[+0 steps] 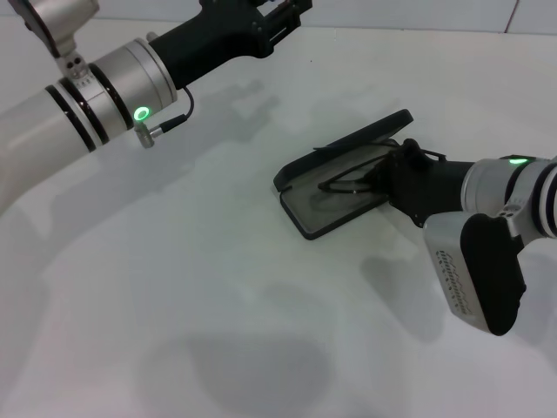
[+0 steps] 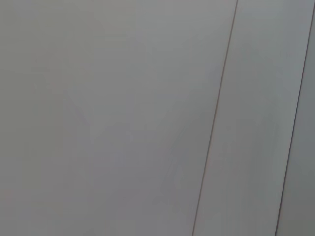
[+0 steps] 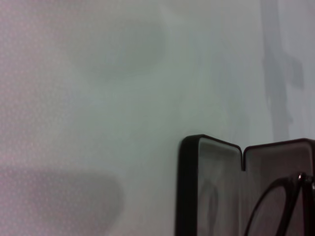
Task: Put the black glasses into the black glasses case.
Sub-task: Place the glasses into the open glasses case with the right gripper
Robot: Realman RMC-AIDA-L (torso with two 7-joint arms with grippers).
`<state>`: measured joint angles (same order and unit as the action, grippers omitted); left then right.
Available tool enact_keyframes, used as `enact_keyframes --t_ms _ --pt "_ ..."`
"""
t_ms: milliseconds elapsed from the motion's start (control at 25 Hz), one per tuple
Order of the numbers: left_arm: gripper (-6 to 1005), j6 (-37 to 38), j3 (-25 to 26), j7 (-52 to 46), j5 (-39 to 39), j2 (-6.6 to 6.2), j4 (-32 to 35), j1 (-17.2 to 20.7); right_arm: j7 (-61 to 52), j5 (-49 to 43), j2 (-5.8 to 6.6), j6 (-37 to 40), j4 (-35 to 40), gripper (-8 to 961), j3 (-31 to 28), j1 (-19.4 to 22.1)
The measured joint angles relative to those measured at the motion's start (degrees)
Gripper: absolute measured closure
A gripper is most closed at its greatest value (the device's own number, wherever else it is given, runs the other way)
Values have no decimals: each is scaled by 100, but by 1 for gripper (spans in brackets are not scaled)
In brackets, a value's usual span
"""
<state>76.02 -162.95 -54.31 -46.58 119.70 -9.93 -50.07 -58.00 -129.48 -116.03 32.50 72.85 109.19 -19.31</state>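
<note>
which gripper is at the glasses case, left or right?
The right gripper: it reaches into the open black glasses case, at the black glasses. The left gripper hangs raised at the table's far side, away from both.

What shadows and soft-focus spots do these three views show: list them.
Head view: broad arm shadows fall on the table; the black glasses case looks sharp. Right wrist view: soft shadow patches on the table, the black glasses slightly blurred. Left wrist view: only a pale surface with two thin dark lines, no clear shadows.

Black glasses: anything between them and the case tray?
Nothing visible. The black glasses case lies open, and the right gripper has the black glasses over its grey tray. Left gripper is raised far back.
</note>
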Motion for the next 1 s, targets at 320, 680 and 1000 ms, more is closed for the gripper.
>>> enact_keyframes --t_ms 320,680,1000 --pt "554 0 0 0 1 -7 -10 101 25 72 11 19 197 846 196 130" --pt "555 0 0 77 10 -9 -2 103 43 66 21 212 261 846 254 197" --pt "555 0 0 79 6 -2 0 68 22 16 18 222 131 846 146 139"
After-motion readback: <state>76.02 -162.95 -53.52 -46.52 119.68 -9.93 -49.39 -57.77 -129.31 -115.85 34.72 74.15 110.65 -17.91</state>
